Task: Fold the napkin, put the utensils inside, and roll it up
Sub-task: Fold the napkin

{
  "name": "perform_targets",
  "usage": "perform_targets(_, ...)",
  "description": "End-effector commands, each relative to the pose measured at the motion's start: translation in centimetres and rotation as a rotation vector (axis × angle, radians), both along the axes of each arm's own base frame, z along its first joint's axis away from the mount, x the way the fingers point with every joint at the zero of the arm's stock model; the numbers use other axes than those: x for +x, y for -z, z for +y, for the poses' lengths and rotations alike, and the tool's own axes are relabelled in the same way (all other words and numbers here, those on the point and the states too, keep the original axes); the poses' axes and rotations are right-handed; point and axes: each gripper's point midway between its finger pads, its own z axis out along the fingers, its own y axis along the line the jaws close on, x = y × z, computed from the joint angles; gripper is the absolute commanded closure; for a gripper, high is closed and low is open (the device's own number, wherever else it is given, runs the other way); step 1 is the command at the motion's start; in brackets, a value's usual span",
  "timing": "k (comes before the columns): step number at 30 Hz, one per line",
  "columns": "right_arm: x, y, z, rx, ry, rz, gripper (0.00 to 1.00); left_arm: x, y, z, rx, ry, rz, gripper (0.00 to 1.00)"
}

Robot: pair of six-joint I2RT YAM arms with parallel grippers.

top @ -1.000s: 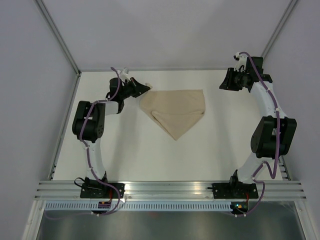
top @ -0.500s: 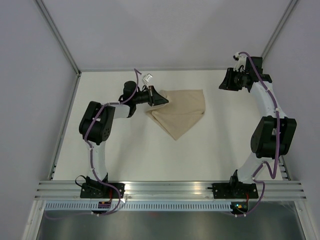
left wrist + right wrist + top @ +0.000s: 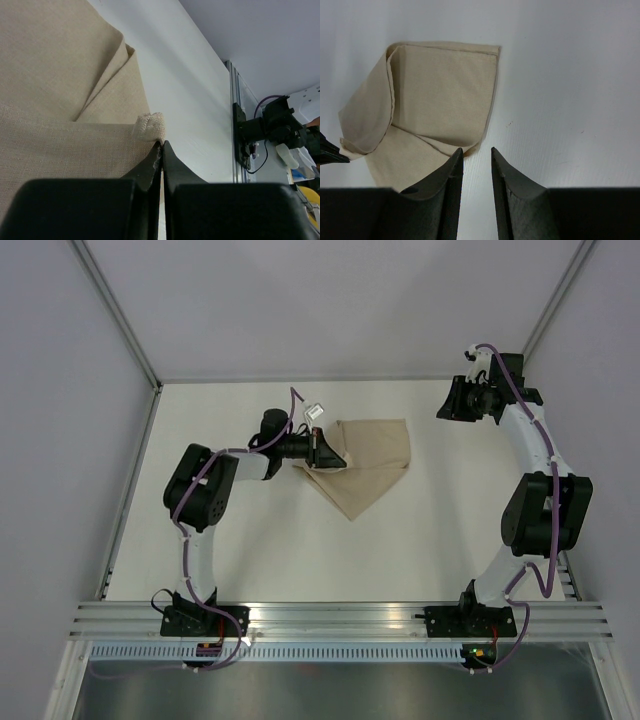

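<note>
The beige napkin [image 3: 372, 452] lies at the back middle of the white table, partly folded, with one point toward the near side. My left gripper [image 3: 334, 454] hovers over its left part, shut on a corner of the napkin [image 3: 151, 125] that bunches just past the fingertips [image 3: 163, 143]. Folded layers of the napkin [image 3: 65, 75] spread beyond it. My right gripper [image 3: 446, 406] is at the back right, clear of the cloth, open with nothing between its fingers [image 3: 477, 149]. It looks onto the napkin [image 3: 442, 90]. The utensils are out of view.
An aluminium rail [image 3: 340, 618] runs along the near edge with both arm bases on it. Grey walls and slanted frame posts [image 3: 115, 310] close in the table. A black motor unit [image 3: 265, 127] shows at the table's far edge in the left wrist view.
My left gripper has swung to the right from the napkin's left edge, pulling the pinched corner over the cloth. The napkin's left side has folded inward. The right arm has not moved.
</note>
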Motion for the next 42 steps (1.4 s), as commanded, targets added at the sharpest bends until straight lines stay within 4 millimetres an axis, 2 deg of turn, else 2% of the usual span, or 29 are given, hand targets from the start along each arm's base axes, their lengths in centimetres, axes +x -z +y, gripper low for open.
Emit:
perform_targets(1, -0.4, -2.1, 0.2, 0.003, 0.006, -0.036, 0.65, -1.7, -0.5, -0.2, 0.016, 0.089, -0.087, 0.98)
perform_targets(18, -0.3, -1.7, 0.6, -0.004, 0.001, -0.032, 0.65, -4.7, 0.9, -0.6, 0.168, 0.136, -0.140, 0.98)
perform_targets(42, -0.3, -1.4, 1.0, -0.012, -0.004, -0.029, 0.65, -6.6, 4.7, -0.9, 0.329, 0.120, -0.136, 0.98)
